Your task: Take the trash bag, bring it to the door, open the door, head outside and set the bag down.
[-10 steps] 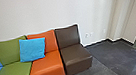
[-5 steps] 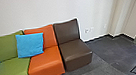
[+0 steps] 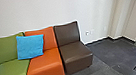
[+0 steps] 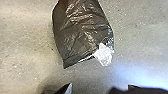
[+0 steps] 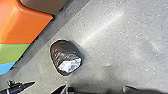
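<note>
L grip [image 4: 100, 85] & R grip [image 5: 95, 86] are gaping wide; bag [image 4: 80, 32] is lying on flr [image 4: 140, 37]; centring L grip over white end [image 4: 103, 55] is prob. avoiding tears.

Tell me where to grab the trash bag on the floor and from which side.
Probably best: pinch the dark edge of the trash bag beside the white plastic, coming down from above at that end. That edge looks thinner and looser, while the body looks full, broad and rounded, likely harder to close on.
</note>
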### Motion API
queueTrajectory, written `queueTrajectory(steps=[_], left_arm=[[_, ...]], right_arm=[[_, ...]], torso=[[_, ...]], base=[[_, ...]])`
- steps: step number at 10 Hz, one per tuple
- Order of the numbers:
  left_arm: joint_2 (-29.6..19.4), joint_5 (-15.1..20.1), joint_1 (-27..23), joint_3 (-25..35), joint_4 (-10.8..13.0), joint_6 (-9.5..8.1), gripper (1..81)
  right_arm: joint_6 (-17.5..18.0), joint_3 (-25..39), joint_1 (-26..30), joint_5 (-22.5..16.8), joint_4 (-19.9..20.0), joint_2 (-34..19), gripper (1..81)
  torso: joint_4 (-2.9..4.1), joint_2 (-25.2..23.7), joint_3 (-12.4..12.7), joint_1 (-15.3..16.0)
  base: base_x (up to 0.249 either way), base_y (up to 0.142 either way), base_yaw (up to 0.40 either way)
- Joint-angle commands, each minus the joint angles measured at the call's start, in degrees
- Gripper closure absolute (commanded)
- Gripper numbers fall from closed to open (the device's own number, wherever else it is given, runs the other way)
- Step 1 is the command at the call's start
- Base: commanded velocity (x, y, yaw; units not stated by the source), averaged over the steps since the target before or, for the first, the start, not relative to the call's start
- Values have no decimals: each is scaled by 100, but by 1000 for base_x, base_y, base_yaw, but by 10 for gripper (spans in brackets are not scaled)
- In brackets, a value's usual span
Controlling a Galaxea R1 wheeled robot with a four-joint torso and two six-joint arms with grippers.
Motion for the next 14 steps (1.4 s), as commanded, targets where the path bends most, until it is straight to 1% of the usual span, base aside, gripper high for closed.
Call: queueTrajectory(steps=[1, 2, 4, 5, 7, 9, 10, 11, 12, 13, 14], left_arm=[[207, 778, -820, -409, -337, 3, 10], [251, 830, -873, -426, -398, 3, 10], [278, 883, -952, -418, -548, 3, 10], [278, 901, -987, -426, -574, 3, 10], [313, 909, -1040, -418, -592, 3, 10], [392, 901, -1128, -426, -627, -23, 10], [436, 901, -1172, -426, -766, -49, 10], [436, 901, -1198, -444, -1080, -146, 10], [444, 909, -1207, -496, -1469, -226, 10], [462, 901, -1207, -541, -1620, -234, 10], [514, 909, -1207, -698, -1742, -243, 10]], right_arm=[[4, 44, 632, -388, 214, -267, 10], [4, 44, 693, -388, 223, -249, 10], [4, 17, 738, -388, 223, -161, 10], [13, 17, 755, -388, 232, -117, 10], [4, -18, 790, -388, 346, 58, 10], [13, -18, 782, -388, 390, 278, 10], [48, -18, 790, -388, 399, 296, 10], [48, -18, 790, -388, 408, 287, 10], [48, -18, 782, -388, 408, 278, 10], [48, -9, 782, -388, 408, 278, 10], [48, 9, 773, -379, 408, 331, 10]], torso=[[0, -549, 0, 354], [0, -750, 0, 479], [0, -1141, -544, 726], [0, -1292, -603, 817], [0, -1583, -867, 1001], [0, -1981, -704, 1254], [0, -2121, -771, 1348], [0, -2278, -819, 1445], [0, -2465, -846, 1563], [0, -2677, -848, 1694], [0, -2870, -1334, 1814]], base=[[0, 0, 0], [0, 0, 0], [0, 0, 0], [0, 0, 0], [0, 0, 0], [0, 0, 0], [0, 0, 0], [0, 0, 0], [0, 0, 0], [0, 0, 0], [0, 0, 0]])
